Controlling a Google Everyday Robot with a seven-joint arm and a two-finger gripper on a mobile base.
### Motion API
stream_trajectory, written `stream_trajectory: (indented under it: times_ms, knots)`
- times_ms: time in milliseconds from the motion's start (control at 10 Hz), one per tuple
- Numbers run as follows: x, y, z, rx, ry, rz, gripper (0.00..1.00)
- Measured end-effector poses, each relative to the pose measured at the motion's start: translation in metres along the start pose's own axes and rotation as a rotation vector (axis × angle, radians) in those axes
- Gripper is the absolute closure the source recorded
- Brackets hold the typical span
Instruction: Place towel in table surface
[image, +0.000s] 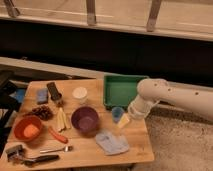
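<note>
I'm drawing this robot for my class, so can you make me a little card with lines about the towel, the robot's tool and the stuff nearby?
towel: light blue, lying crumpled on the wooden table, near the front edge
tool: over the table's right side, just behind the towel, apart from it
blue cup: right beside the tool
green tray: back right corner
purple bowl: left of the towel

Looks down at a slant from a raised spot off the near side of the table (135, 136), facing the far railing (90, 15). Stands alone as the single view, at middle range, taking in the whole tabletop. Catches the arm (170, 95) reaching in from the right, with the gripper (125, 118) low over the table's right part, just on the near side of the green tray (120, 78).
</note>
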Motion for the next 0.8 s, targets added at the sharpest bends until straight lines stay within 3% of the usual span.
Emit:
stream_trajectory:
  times_ms: [500,800]
  knots:
    - [0.001,0.037,0.052,-0.058,0.064,-0.04,0.29]
    - [0.003,0.053,0.07,-0.067,0.091,-0.058,0.29]
